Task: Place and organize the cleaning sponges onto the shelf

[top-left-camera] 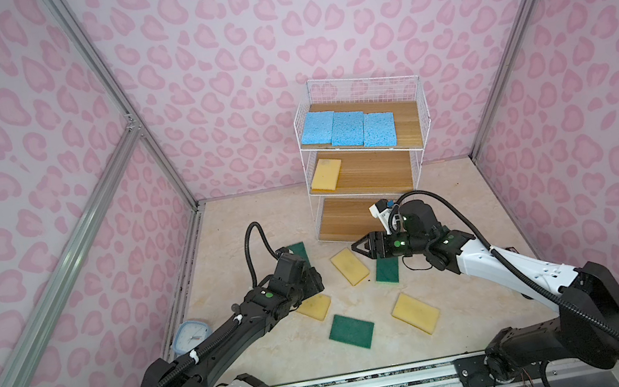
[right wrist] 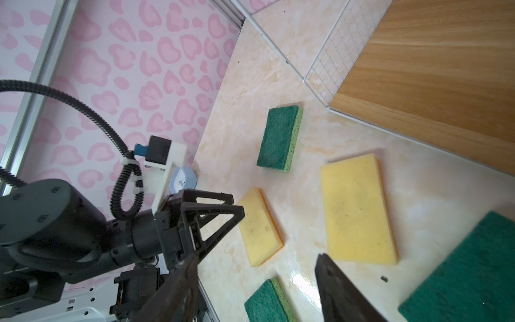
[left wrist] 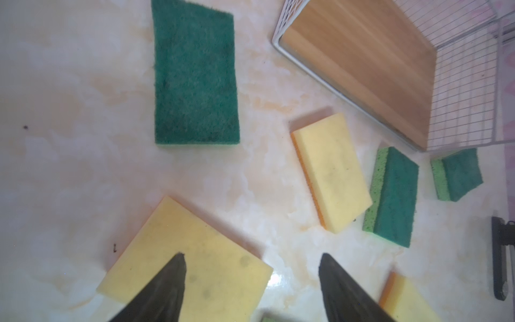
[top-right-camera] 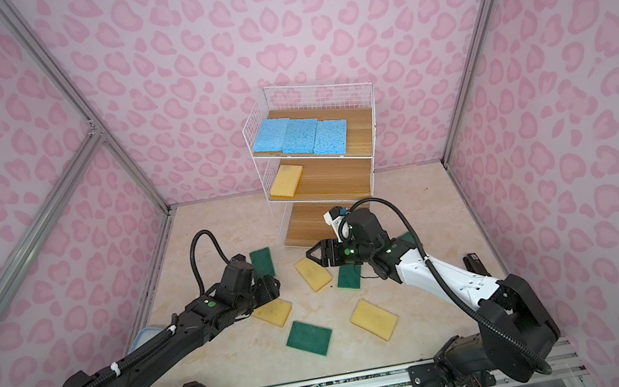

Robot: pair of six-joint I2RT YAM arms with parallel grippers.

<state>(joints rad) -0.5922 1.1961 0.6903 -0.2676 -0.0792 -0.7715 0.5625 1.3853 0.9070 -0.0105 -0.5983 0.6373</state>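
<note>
**Top views.** The shelf [top-left-camera: 424,117] holds three blue sponges [top-left-camera: 348,128] side by side on its top board. The shelved yellow sponge [top-left-camera: 326,175] sits on the middle board, long axis front to back. The bottom board [top-left-camera: 341,221] is bare. Four of eleven are placed, so I judge the job about a third done. On the table [top-left-camera: 466,317] lie three more yellow and four green sponges [top-left-camera: 351,331] (one green mostly hidden under my right arm).

**Left wrist view.** My left gripper [left wrist: 252,256] is released and empty, poised over the left-hand yellow sponge [left wrist: 184,251]. That sponge lies flat with its long axis slanted across my jaws; contact I cannot confirm.

**Right wrist view.** My right gripper [right wrist: 256,258] is likewise spread and holds nothing. It hangs just beside the central yellow sponge [right wrist: 358,210], which lies flat, pale face up, long axis pointing roughly at the shelf front.
</note>
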